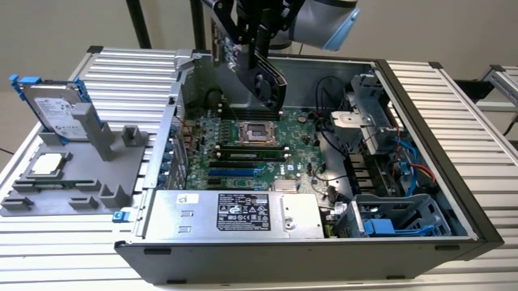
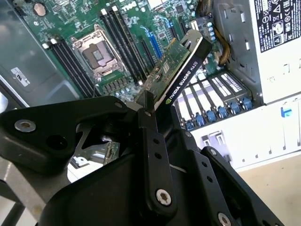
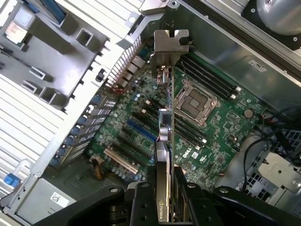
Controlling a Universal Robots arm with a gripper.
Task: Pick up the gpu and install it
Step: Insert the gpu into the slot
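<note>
My gripper (image 1: 257, 51) hangs over the open computer case (image 1: 421, 182) near its back wall, shut on the gpu (image 1: 269, 82). The card is held tilted, with its black cooler and fan toward the exterior view's right. It is well above the green motherboard (image 1: 242, 145), touching nothing. In the first wrist view the gpu (image 3: 165, 127) is edge-on between my fingers (image 3: 141, 200), its silver bracket (image 3: 170, 47) at the far end, over the black memory slots (image 3: 141, 132). In the second wrist view the gpu (image 2: 181, 75) sticks out past one black finger (image 2: 150, 141).
A grey fixture (image 1: 77, 188) at the exterior view's left holds a silver hard drive with blue rails (image 1: 57, 112) and a square CPU chip (image 1: 47, 163). Inside the case are the power supply (image 1: 242, 212), a drive cage (image 1: 389, 218), cables (image 1: 340, 139) and the empty CPU socket (image 1: 255, 130).
</note>
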